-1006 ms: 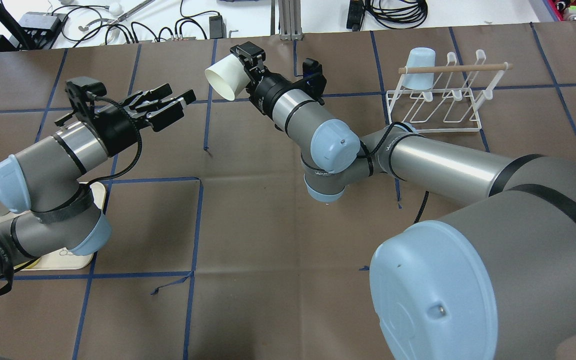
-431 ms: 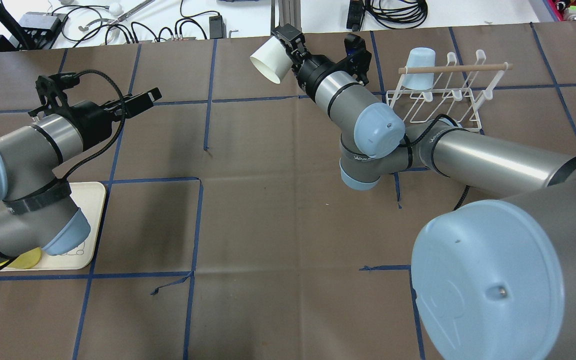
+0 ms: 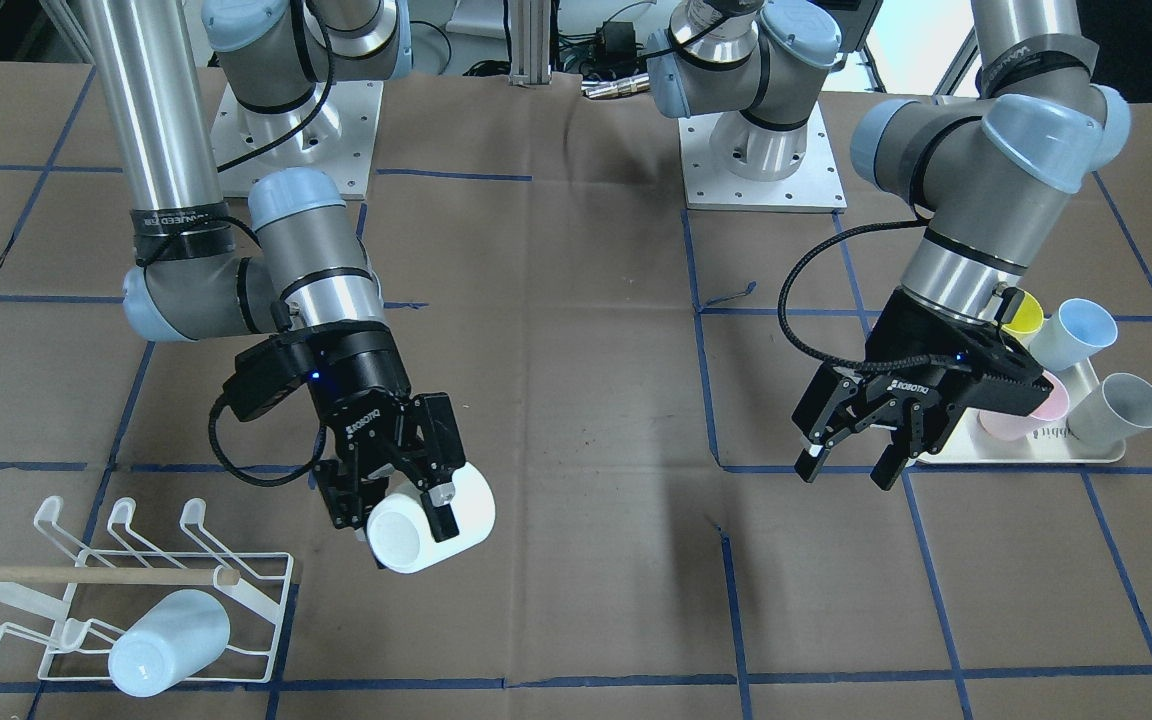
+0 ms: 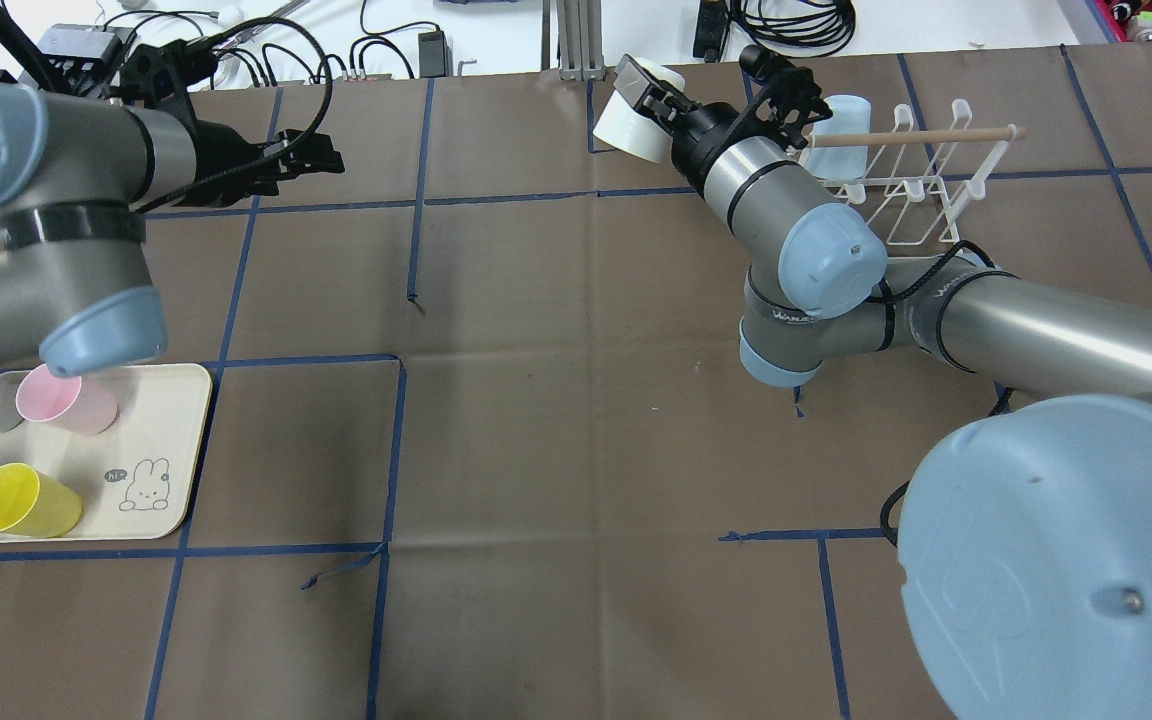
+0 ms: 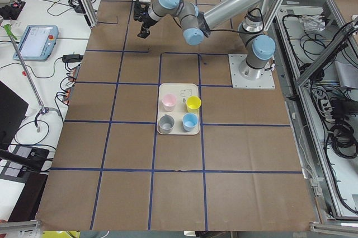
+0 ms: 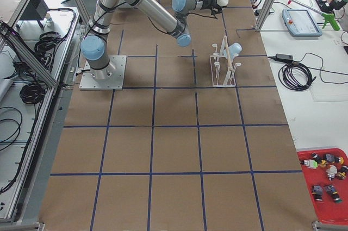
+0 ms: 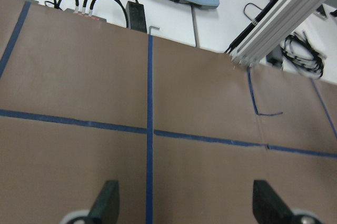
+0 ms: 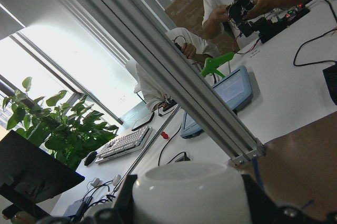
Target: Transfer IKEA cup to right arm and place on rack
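Cup (image 3: 433, 522) in right claw (image 3: 393, 515), left of rack (image 3: 86, 574); tray (image 4: 158, 440) of four cups (image 4: 24, 500) far left on table (image 4: 536, 450)

I saw brown-paper table (image 4: 536, 450) w/ blue tape grid, white wire rack (image 3: 86, 574) standing far-right from robot's side, cream tray (image 4: 166, 420) flat near-left, well apart, 2 white base plates (image 3: 806, 190) along robot's edge.

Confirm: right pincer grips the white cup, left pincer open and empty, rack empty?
Wrong on the rack: the front-facing view shows a pale blue cup on it. Right pincer grips the white cup; left pincer is open and empty.
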`<state>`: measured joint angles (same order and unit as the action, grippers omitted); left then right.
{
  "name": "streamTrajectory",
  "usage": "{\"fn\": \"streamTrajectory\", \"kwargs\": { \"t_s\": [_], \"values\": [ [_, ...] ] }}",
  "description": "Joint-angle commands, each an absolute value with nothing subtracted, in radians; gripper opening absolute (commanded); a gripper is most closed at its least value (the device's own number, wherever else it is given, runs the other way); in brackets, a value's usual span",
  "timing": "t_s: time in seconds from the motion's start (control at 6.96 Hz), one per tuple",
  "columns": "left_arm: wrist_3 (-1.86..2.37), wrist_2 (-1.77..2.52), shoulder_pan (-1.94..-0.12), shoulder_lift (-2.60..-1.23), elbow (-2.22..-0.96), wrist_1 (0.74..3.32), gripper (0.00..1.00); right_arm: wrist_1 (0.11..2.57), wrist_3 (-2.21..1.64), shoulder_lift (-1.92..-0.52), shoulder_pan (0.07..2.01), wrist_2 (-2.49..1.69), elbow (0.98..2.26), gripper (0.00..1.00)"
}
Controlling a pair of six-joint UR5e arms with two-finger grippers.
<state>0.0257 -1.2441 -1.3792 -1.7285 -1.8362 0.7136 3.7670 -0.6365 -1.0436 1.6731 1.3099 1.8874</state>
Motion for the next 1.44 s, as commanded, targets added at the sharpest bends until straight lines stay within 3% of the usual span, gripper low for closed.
{"fn": "streamTrajectory", "kwargs": {
  "t_s": [0.0,0.29,0.58,1.29],
  "values": [
    [0.098,-1.345,-1.431,-1.743,-1.581,1.246,0.95,3.682,-0.371,-1.135,1.585,1.371,1.896,0.05],
    [0.098,-1.475,-1.459,-1.733,-1.493,1.528,0.99,3.675,-0.141,-1.152,1.494,1.374,1.896,0.04],
    [0.100,-1.600,-1.523,-1.717,-1.430,1.641,1.00,3.701,0.060,-1.149,1.395,1.405,1.894,0.04],
    [0.029,-1.586,-1.514,-1.657,-1.483,1.586,1.00,3.943,0.146,-1.043,1.264,1.384,1.891,0.03]
  ]
}}
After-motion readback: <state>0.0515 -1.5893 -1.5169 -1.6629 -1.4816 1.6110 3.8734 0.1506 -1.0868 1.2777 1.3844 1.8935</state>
